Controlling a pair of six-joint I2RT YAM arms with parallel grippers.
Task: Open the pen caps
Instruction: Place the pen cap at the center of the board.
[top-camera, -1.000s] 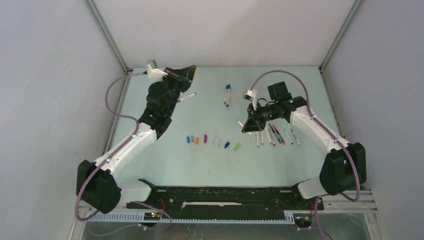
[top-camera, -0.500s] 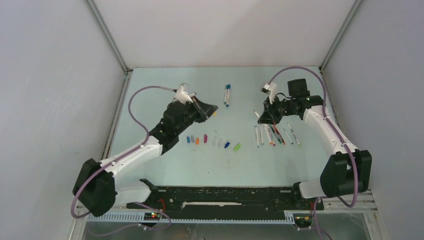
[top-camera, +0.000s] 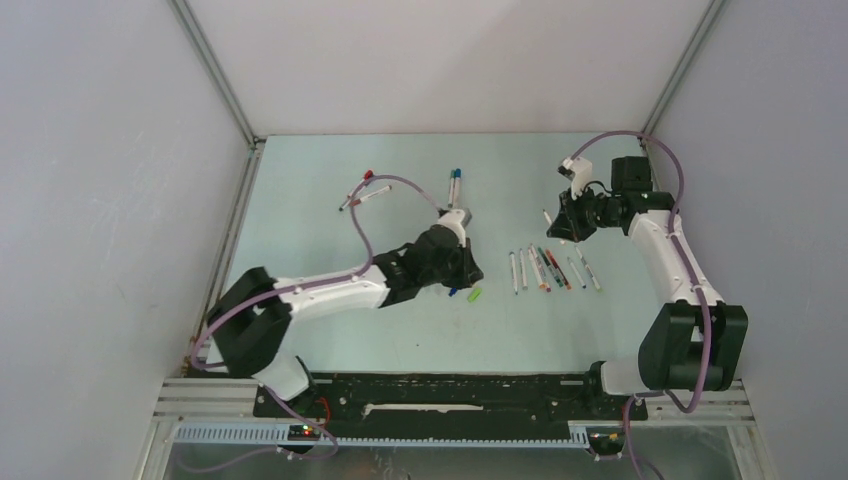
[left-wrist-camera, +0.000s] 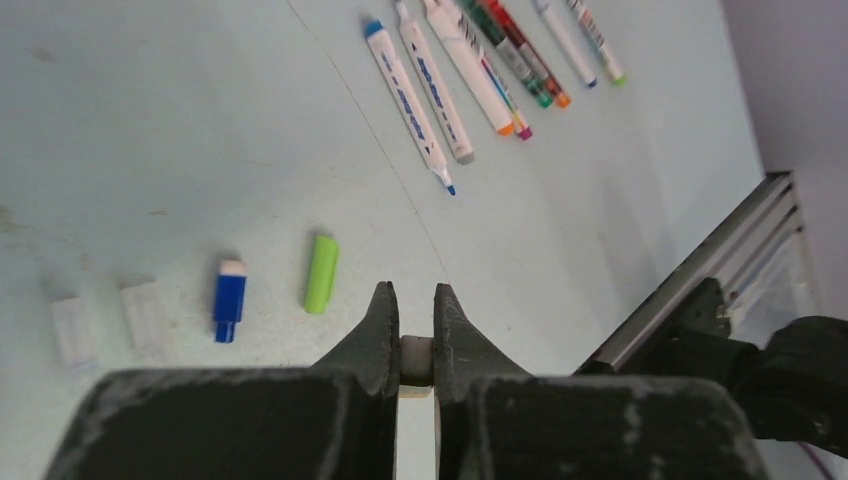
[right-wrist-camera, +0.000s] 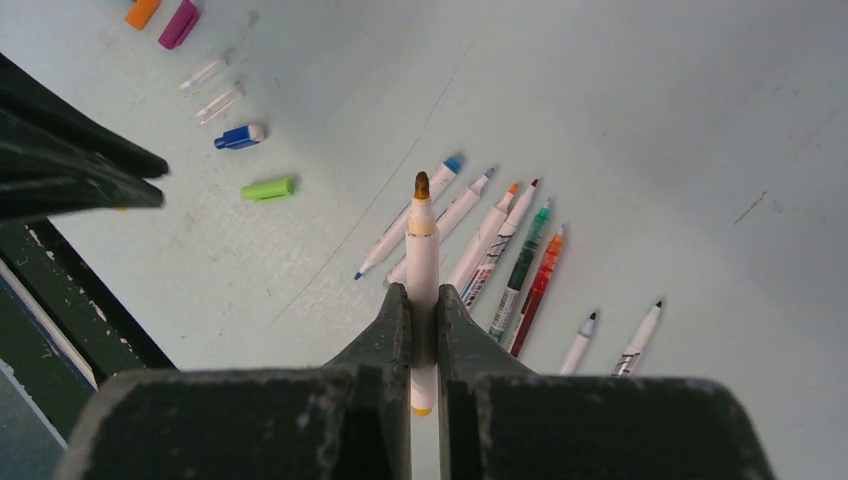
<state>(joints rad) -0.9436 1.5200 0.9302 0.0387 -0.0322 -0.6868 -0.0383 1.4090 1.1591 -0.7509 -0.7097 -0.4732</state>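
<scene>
Your right gripper (right-wrist-camera: 423, 300) is clamped on an uncapped brown-tipped pen (right-wrist-camera: 421, 240), raised above the row of uncapped pens (top-camera: 548, 268). Your left gripper (left-wrist-camera: 410, 318) pinches a small whitish piece, hovering beside the green cap (left-wrist-camera: 321, 273) and blue cap (left-wrist-camera: 228, 300) on the table (top-camera: 320, 190).

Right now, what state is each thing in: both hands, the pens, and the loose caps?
Left hand: shut on a small white piece, low over the table beside the caps.
Right hand: shut on an uncapped pen, raised, tip bare.
Row of pens: uncapped, lying side by side.
Two blue pens: lying flat, caps on.
Green cap: off, lying loose.
Blue cap: off, lying loose.
</scene>
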